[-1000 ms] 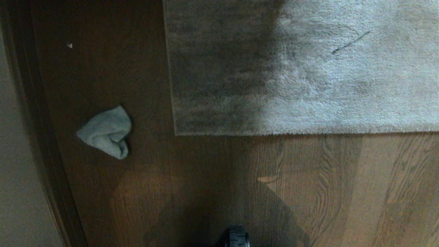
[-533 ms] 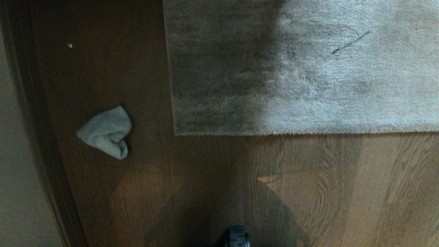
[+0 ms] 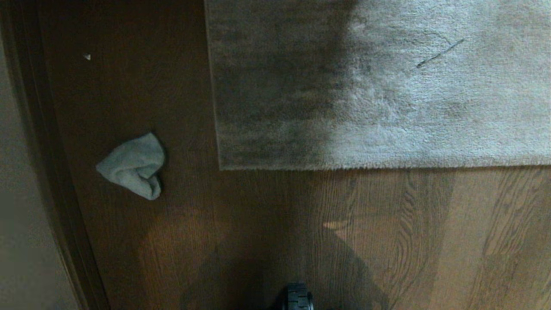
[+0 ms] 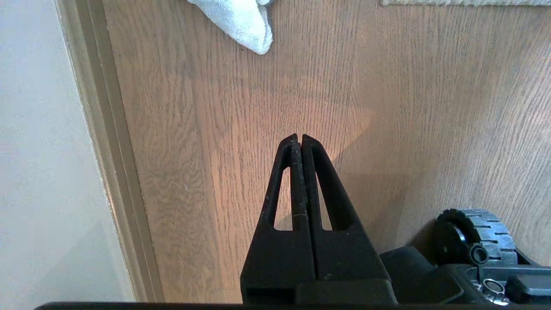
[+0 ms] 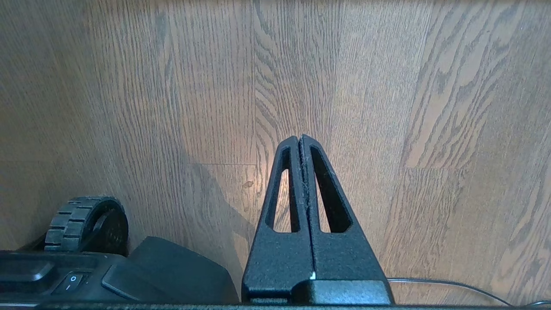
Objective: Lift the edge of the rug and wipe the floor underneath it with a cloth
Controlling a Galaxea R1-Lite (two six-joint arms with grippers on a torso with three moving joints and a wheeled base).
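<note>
Fingers pressed flat together, tip to tip, on both grippers: the left gripper (image 4: 300, 137) and the right gripper (image 5: 299, 137) each hold nothing and point out over bare floor (image 3: 387, 241), well short of the rug.

Counting what lies about: one rug, one cloth, two grippers, one small black wheel (image 3: 298, 297) of the robot's base, and one tiny pale speck (image 3: 87, 57) on the boards.

Taking the rug's near left corner as the mark, the rug edge (image 3: 387, 165) runs straight off to the right from it, lying flat on the floor, and a second edge runs away from the robot. The cloth (image 3: 134, 165) sits crumpled in a loose heap to the left of that corner, apart from the rug, on dark boards. From the left wrist only its lower tip (image 4: 241, 19) shows, ahead of the closed fingers and not touching them. Further left of the corner, past the cloth, a dark baseboard (image 3: 47, 172) meets a pale wall (image 3: 17, 215).

Both arms hang low beside the base, neither reaching toward the corner. Brown wood-grain planks cover the room's floor, partly shadowed.
</note>
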